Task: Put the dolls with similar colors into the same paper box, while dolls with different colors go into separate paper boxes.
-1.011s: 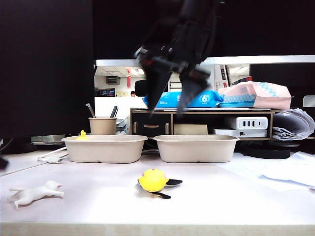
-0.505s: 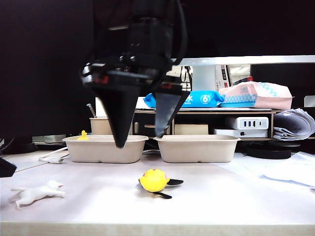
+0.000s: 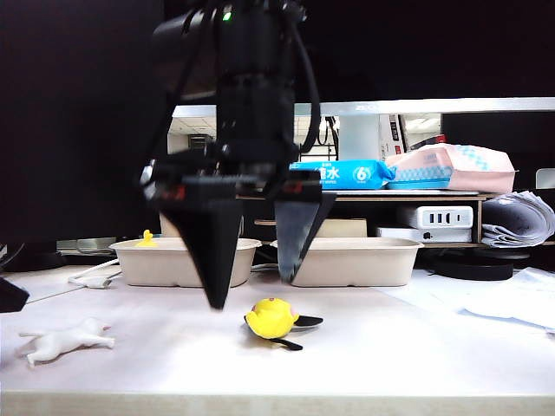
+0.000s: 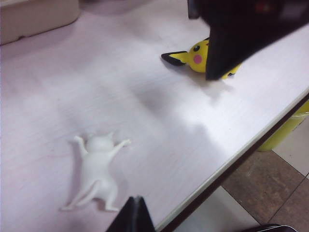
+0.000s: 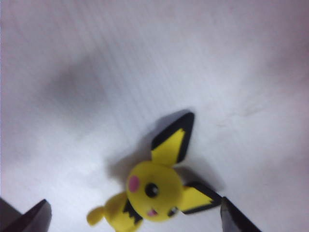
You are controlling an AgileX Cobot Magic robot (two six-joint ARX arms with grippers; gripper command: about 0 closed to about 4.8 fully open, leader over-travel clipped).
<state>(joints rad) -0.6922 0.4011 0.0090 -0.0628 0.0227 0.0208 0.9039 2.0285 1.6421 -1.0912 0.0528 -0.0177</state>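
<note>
A round yellow doll with black-tipped ears (image 3: 270,318) (image 5: 154,191) (image 4: 200,55) lies at the table's middle front. My right gripper (image 3: 253,290) (image 5: 135,220) hangs open just over it, one fingertip on each side, not touching. A white four-legged doll (image 3: 61,340) (image 4: 96,169) lies flat at the front left. Close beside it, my left gripper (image 4: 135,215) is shut and empty. A small yellow duck doll (image 3: 147,238) peeks out of the left paper box (image 3: 143,260). The right paper box (image 3: 364,260) stands beside it, its inside hidden.
Behind the boxes is a low shelf with a blue tissue pack (image 3: 347,173), a pink pack (image 3: 451,165) and a white power strip (image 3: 434,217). Loose papers (image 3: 512,303) lie at the right. The table's front edge (image 4: 241,154) runs close to the left gripper.
My right gripper has swung from high above the boxes down and forward to hover over the yellow long-eared doll, jaws wide. The dolls have stayed put.
</note>
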